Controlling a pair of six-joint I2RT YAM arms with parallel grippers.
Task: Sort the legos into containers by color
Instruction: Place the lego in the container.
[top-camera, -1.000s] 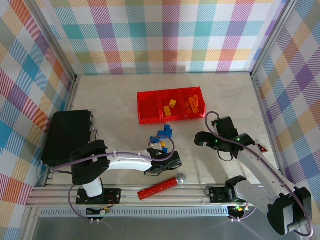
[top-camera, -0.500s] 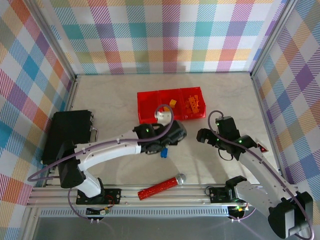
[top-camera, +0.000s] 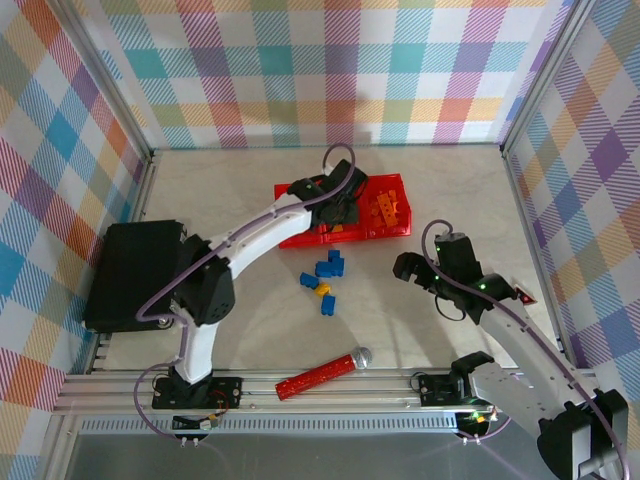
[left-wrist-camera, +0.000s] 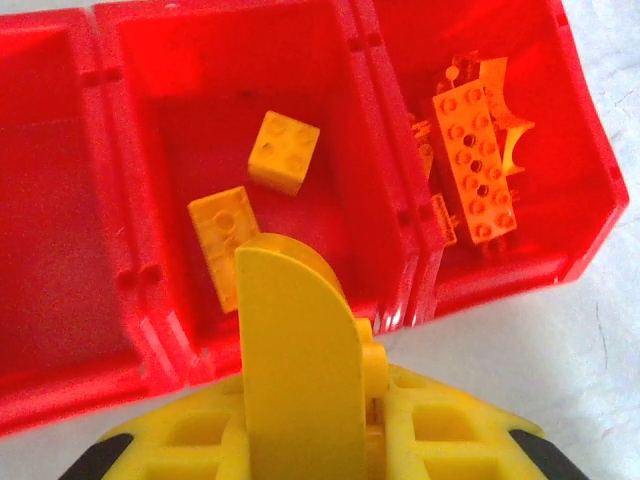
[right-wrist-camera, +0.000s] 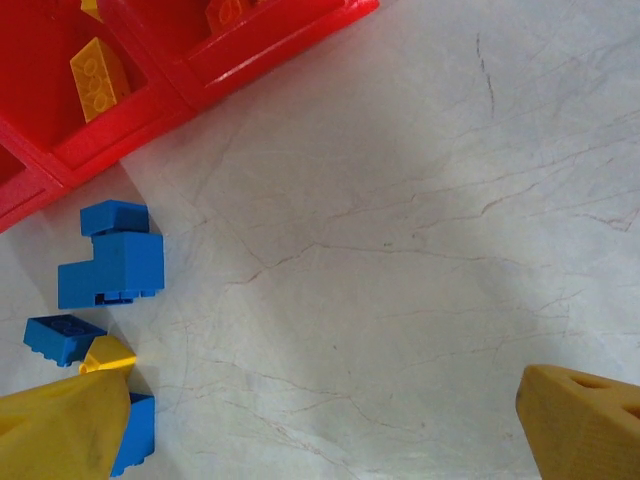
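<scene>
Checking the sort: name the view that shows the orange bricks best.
Left wrist: the orange bricks lie large and unobstructed, studs visible. Top external shows them small; right wrist catches a sliver at its top edge.

Three joined bins (left-wrist-camera: 60, 230) are bright red. Inside the middle one lie yellow bricks (left-wrist-camera: 283, 152); inside the right one, orange bricks (left-wrist-camera: 478, 165). In front of the bins, blue bricks (top-camera: 328, 265) sit on the pale, grey-veined table (top-camera: 450, 180). Behind the bins, walls (top-camera: 300, 70) show pastel plaid.
</scene>
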